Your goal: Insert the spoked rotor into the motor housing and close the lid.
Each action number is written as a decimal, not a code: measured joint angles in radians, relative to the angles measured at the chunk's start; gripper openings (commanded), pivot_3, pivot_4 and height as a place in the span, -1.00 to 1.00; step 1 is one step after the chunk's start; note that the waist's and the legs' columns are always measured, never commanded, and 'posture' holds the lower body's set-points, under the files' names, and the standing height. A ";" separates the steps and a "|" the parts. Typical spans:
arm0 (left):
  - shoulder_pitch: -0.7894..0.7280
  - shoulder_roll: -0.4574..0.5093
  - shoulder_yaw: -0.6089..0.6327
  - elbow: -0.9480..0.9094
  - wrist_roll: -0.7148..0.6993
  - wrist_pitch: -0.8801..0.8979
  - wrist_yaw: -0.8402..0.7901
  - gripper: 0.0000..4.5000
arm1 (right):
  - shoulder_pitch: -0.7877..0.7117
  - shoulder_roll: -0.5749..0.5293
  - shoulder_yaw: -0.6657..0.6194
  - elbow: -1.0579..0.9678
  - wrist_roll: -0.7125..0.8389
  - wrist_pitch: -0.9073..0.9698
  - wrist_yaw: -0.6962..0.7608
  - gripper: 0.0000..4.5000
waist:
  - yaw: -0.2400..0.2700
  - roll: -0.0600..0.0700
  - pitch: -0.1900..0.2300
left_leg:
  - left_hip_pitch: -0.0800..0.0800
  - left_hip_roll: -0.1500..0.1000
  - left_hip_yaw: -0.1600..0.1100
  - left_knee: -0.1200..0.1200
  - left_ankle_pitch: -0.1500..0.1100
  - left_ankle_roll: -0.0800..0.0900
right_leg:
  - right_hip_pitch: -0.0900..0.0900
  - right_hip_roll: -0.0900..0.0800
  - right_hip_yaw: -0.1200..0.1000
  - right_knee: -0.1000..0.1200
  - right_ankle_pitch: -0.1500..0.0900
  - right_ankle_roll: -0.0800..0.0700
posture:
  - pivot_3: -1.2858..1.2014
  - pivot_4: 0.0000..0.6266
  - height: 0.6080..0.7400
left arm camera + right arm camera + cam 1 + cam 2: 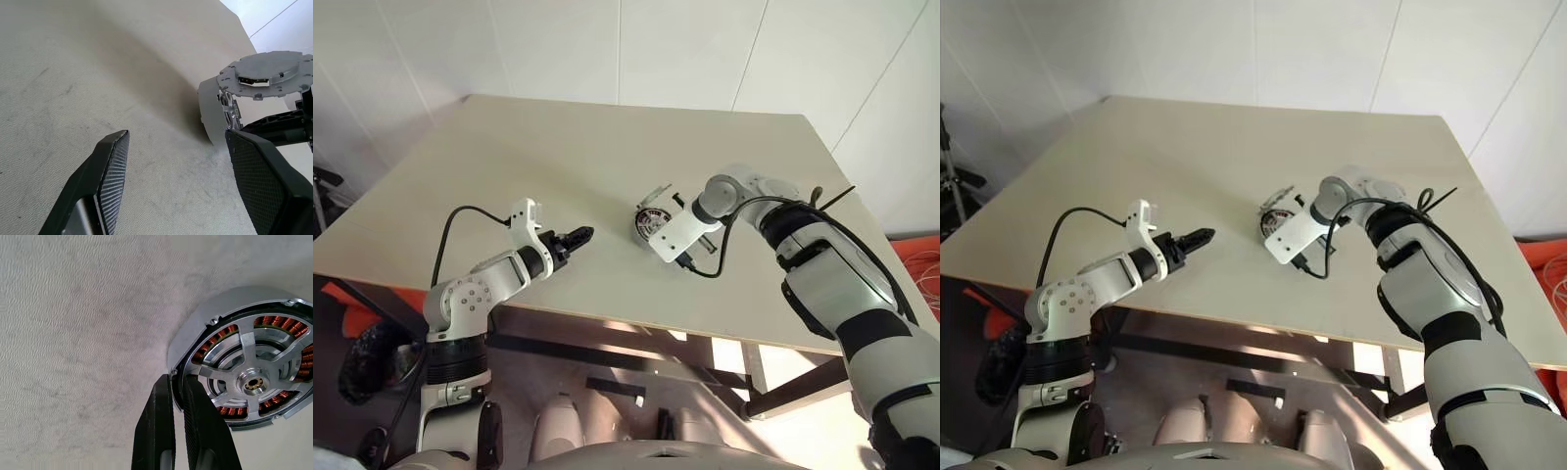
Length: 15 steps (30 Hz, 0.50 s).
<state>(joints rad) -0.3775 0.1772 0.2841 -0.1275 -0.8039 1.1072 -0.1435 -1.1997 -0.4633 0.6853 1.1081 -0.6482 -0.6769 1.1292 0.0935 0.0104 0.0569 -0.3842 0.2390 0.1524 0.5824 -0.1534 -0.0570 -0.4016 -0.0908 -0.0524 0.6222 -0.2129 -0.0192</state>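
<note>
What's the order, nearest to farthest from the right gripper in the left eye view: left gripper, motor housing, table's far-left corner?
1. motor housing, at the right gripper.
2. left gripper, to its left.
3. table's far-left corner, back left.

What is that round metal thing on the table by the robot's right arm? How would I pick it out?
On the pale table, look towards its right side, just under the right tool. There lies the motor housing, a short round silver-rimmed ring. Coppery-orange windings show between the silver spokes of the rotor in it; nothing else on the table looks like it.
</note>
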 measured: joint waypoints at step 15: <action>0.049 -0.057 -0.014 -0.021 0.003 -0.021 0.022 0.47 | 0.013 0.170 -0.247 -0.151 0.238 1.207 0.287 -1.00 | -0.012 0.000 0.000 | 0.000 0.002 0.000 -0.002 0.000 0.000 | -0.001 0.001 -0.001 0.000 -0.001 -0.002 | 0.03 -1.00 1.00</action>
<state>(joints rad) -0.3284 0.1206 0.2701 -0.1487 -0.8008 1.0865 -0.1211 -1.1863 -0.2933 0.4387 0.9574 -0.4106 0.5298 1.4165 0.0817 0.0105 0.0569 -0.3837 0.2409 0.1522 0.5806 -0.1534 -0.0570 -0.4027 -0.0896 -0.0534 0.6223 -0.2140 -0.0211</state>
